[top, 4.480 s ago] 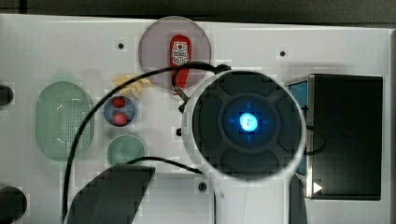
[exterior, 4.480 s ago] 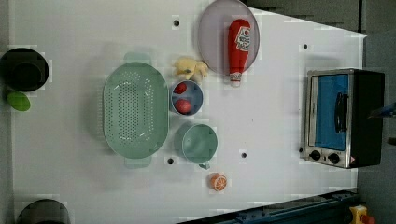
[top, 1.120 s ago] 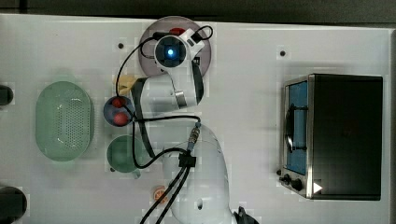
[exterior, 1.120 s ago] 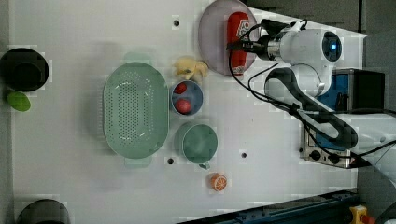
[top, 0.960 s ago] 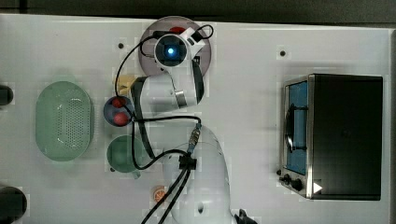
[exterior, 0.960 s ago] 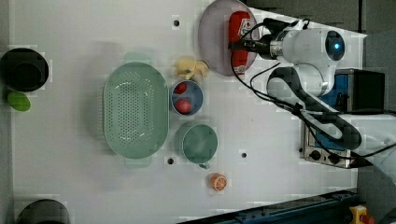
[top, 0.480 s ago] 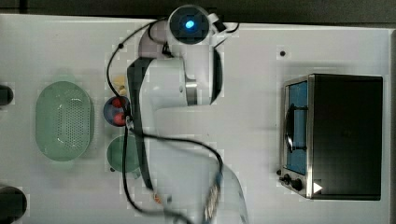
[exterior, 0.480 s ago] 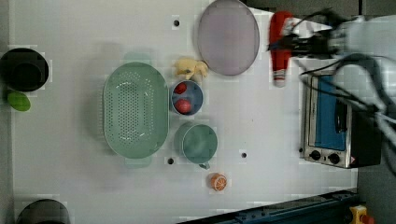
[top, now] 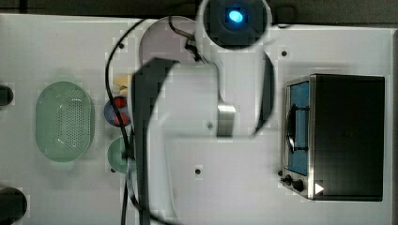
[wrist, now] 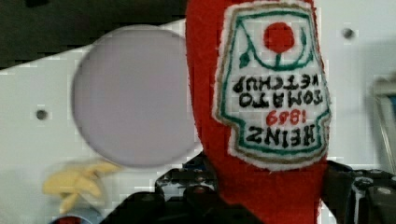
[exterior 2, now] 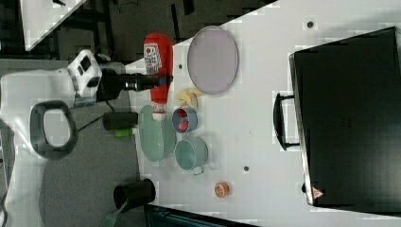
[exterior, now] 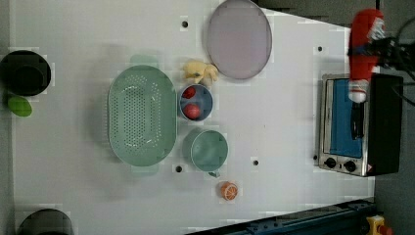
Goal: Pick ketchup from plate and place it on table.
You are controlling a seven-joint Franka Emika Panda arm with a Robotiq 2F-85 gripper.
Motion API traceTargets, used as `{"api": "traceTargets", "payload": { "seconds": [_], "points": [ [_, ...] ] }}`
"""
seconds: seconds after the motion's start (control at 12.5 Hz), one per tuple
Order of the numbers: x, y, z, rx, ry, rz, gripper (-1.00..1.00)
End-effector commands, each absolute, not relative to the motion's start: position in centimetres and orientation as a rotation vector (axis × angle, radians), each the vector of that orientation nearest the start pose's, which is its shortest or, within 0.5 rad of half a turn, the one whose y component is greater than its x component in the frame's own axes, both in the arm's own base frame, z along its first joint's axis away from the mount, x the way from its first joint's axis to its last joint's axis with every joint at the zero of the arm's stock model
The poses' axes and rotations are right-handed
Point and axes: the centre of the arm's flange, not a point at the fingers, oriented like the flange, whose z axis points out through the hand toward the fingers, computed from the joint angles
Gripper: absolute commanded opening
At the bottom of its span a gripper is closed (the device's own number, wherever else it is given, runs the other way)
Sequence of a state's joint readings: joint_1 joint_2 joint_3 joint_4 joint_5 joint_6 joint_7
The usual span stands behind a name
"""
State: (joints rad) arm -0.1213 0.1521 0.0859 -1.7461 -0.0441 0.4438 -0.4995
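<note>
The ketchup (exterior 2: 158,66), a red soft bottle with a white label, hangs in the air well above the table (exterior: 284,98). My gripper (exterior 2: 163,81) is shut on its middle, dark fingers on both sides. In the left view the ketchup (exterior: 364,54) shows at the right, over the oven's edge, cap pointing down the picture. The wrist view has the ketchup (wrist: 261,116) close up with the lilac plate (wrist: 133,95) far below it. The plate (exterior: 239,38) lies bare at the table's far edge. In the top view my arm hides most of the plate (top: 159,42).
A black toaster oven (exterior: 357,127) stands at the left view's right. An oval green basket (exterior: 142,115), a blue bowl with two red fruits (exterior: 195,103), a green cup (exterior: 209,149), a yellow banana piece (exterior: 199,72) and an orange slice (exterior: 228,190) lie nearby.
The ketchup has come up off the plate in my gripper and risen high, drifting toward the left view's right. The plate now lies bare.
</note>
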Motion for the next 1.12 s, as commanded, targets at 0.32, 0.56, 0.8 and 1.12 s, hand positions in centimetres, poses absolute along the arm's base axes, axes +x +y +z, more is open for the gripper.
{"api": "traceTargets", "payload": {
  "seconds": [0.32,0.56,0.8,1.12],
  "points": [
    [55.1,-6.1,42.7,-3.106,0.603,0.066,0.24],
    [52.6,-7.1,38.7,-3.098,0.642,0.083,0.24],
    [50.6,-6.2,33.8,-3.072,0.758,0.032,0.24],
    [48.2,-3.1,27.6,-3.025,0.917,0.045,0.24]
  ]
}}
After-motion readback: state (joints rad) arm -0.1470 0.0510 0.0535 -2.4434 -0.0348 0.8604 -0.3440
